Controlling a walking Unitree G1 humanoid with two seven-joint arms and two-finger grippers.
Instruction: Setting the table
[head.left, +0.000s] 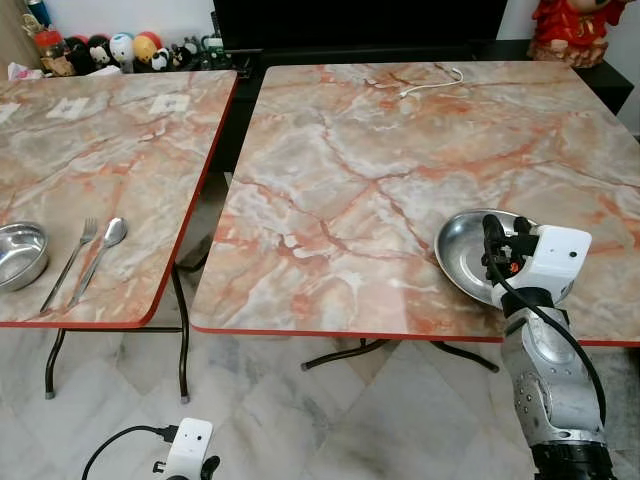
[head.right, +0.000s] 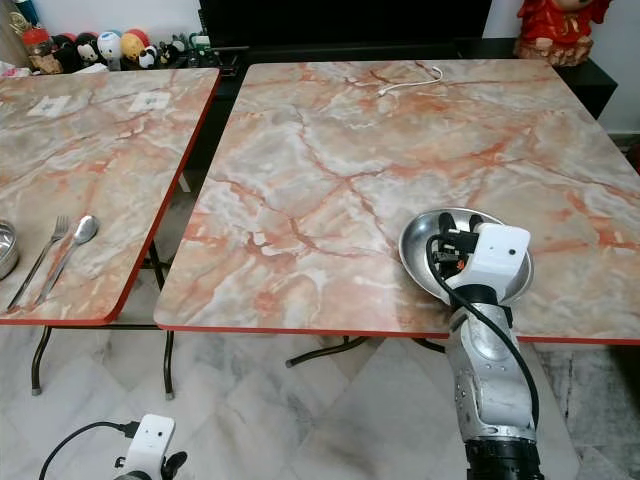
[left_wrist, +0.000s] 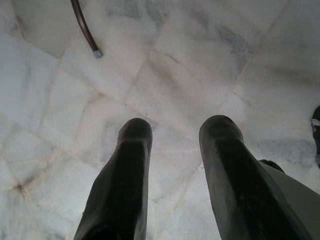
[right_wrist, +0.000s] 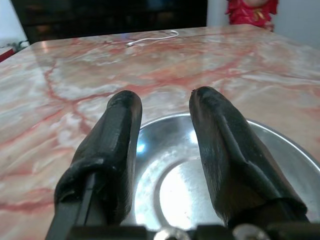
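A shiny steel plate (head.left: 460, 252) lies near the front edge of the right marble table (head.left: 380, 170). My right gripper (head.left: 506, 228) moves well above the plate's near side, pointing toward the far edge of the table. In the right wrist view its fingers (right_wrist: 122, 130) stand open above the plate (right_wrist: 170, 185), with nothing between them. On the left table (head.left: 110, 160), near its front edge, sit a steel bowl (head.left: 20, 255), a fork (head.left: 72, 262) and a spoon (head.left: 100, 255). My left gripper (left_wrist: 177, 127) hangs low, open, over the marble floor.
A narrow gap with folding metal legs (head.left: 180, 330) separates the two tables. A white cable (head.left: 432, 82) lies at the right table's far edge. Small toy figures (head.left: 120, 50) line the back left, and a red figurine (head.left: 575, 30) stands at the back right.
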